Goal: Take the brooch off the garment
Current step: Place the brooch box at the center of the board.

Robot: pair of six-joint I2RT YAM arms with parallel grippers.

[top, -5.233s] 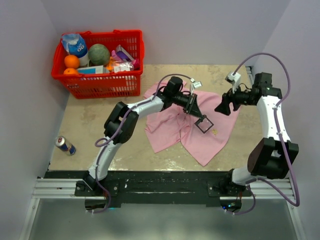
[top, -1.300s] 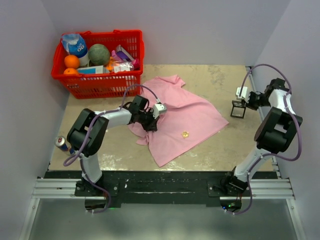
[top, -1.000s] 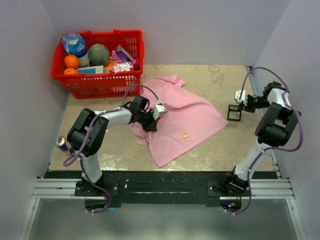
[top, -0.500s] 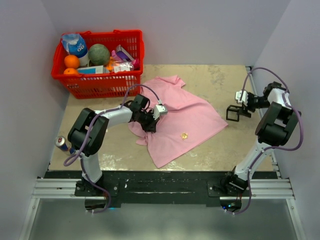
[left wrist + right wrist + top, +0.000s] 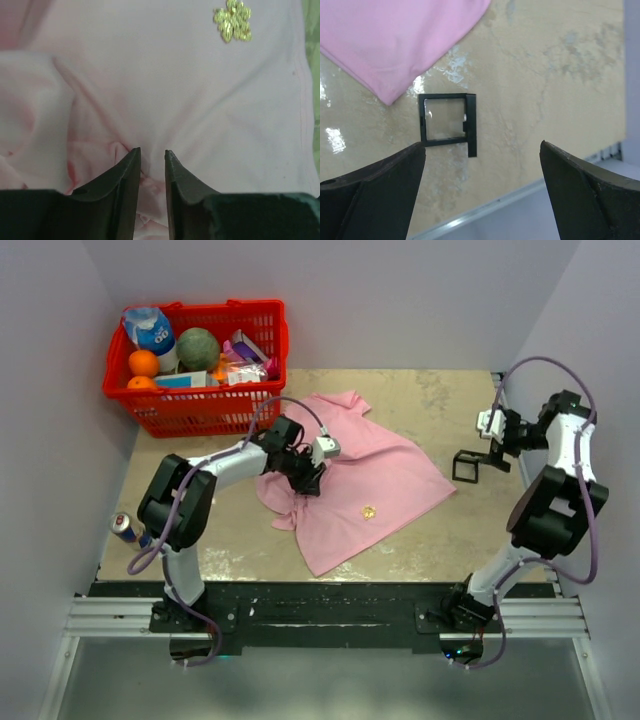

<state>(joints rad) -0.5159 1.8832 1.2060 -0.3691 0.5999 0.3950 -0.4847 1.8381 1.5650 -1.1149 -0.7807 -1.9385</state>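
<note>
Lying spread and partly rumpled on the mottled beige surface [image 5: 440,530], the plain light pink short-sleeved T-shirt of soft cloth [image 5: 385,465] fills the middle of the overhead view. The tiny gold-white flower-shaped brooch [image 5: 369,511] sits on the T-shirt's flat front, toward its near hem and well inside its edges; in the left wrist view the brooch [image 5: 233,20] shows on smooth cloth, apart from the fingers and off to their right. The left tool [image 5: 311,482] is down at the T-shirt's bunched left part, where the cloth gathers into folds. In its own camera the left tool [image 5: 152,152] has its two dark fingers only narrowly parted, their tips at a creased ridge of the pink cloth [image 5: 165,95]; whether any cloth is caught between them cannot be told. The right tool [image 5: 492,448] hangs off the T-shirt's right corner, over bare surface, its fingers spread wide with nothing between them. Below the right tool [image 5: 482,145] lies a small black square frame with a clear pane [image 5: 447,125], just beside the T-shirt's pointed pink corner [image 5: 395,35] but not touching it. Beyond the T-shirt's far left edge stands a red plastic basket [image 5: 200,412] holding fruit and packets, and a small drinks can [image 5: 131,530] lies well to the T-shirt's left.
</note>
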